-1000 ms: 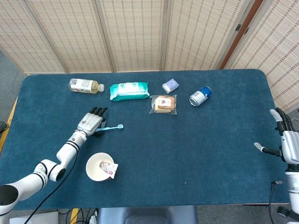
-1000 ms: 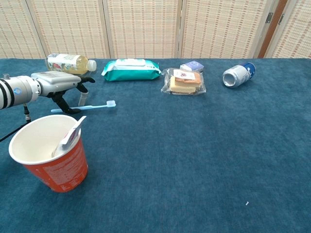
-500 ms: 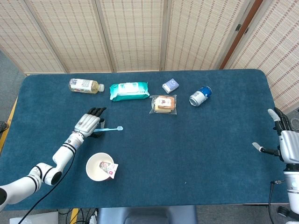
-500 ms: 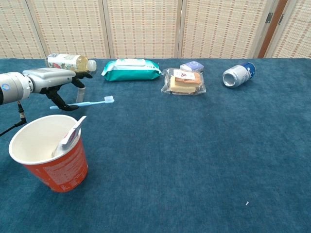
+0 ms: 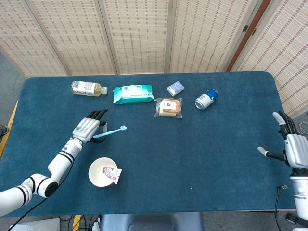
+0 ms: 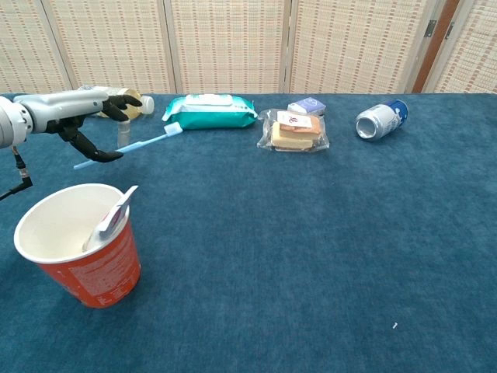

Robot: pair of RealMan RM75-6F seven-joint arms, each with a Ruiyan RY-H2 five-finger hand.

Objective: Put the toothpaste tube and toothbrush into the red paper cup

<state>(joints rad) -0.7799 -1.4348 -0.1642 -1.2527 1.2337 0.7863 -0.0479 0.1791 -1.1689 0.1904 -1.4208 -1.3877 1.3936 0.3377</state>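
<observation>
One item has yet to go into the red paper cup (image 6: pixel 78 245), which already holds the toothpaste tube (image 6: pixel 109 220): the left hand (image 6: pixel 81 116), pinching the toothbrush (image 6: pixel 132 144), has lifted it off the table at far left, ready to carry over; the right hand (image 5: pixel 290 148) idles, fingers spread.

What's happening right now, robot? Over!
Left hand holds the toothbrush above the table. Right hand open, idle. Toothpaste tube already in the red paper cup. Nothing in the way.
</observation>
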